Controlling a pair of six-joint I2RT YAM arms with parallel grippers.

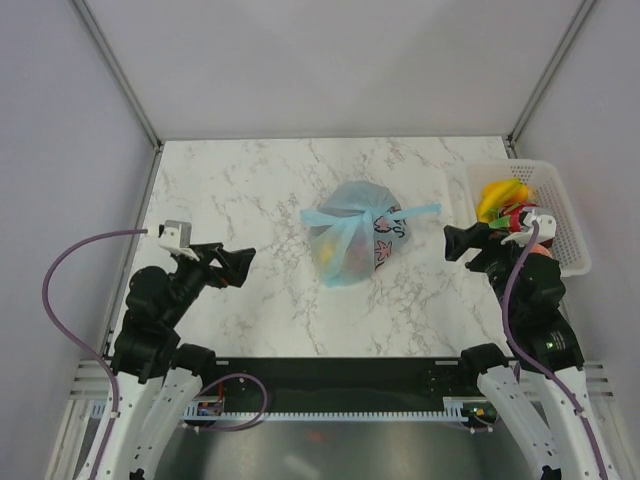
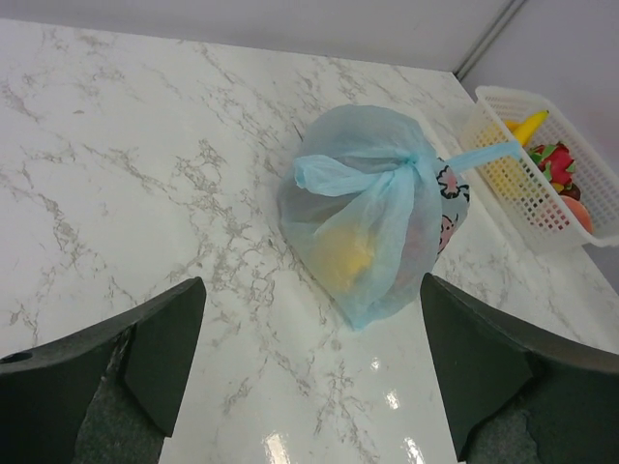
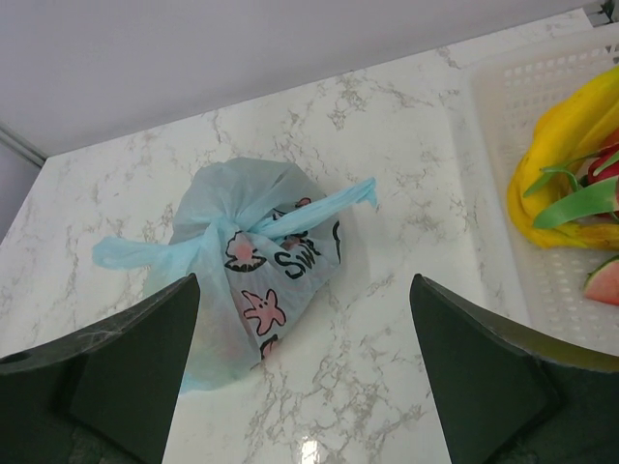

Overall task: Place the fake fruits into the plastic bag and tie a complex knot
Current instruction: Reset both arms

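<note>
The plastic bag (image 1: 355, 235) is lying near the middle of the tabletop (image 1: 230, 190), between the two arms and touching neither. Its two handles are being held together in a knot (image 1: 372, 213) at the top, with one loose end sticking out to each side. The white panel of pink doodles is facing the right arm. Through the thin blue film a yellow fruit (image 2: 343, 253) is showing, along with a pinkish shape beside it; how many pieces are sitting inside I cannot tell.

A white mesh basket (image 1: 572, 240) is standing at the right edge of the tabletop, well apart from the bag. Yellow bananas (image 1: 503, 193) are resting in it, with a pink-red dragon fruit (image 1: 517, 215) just beside them and an orange-red slice (image 3: 604, 280) at the near end.

The tabletop is showing white marble with grey veins and is reflecting light close to the arms. Pale grey walls (image 1: 330, 60) are enclosing it, and metal posts (image 1: 115, 70) are running up at the two far corners.

There is one bag, one basket and two arms. The left tool (image 1: 243, 267) is hanging wide apart and gripping nothing, pointing towards the bag. The right tool (image 1: 452, 244) is also standing wide and unloaded, just in front of the basket.
</note>
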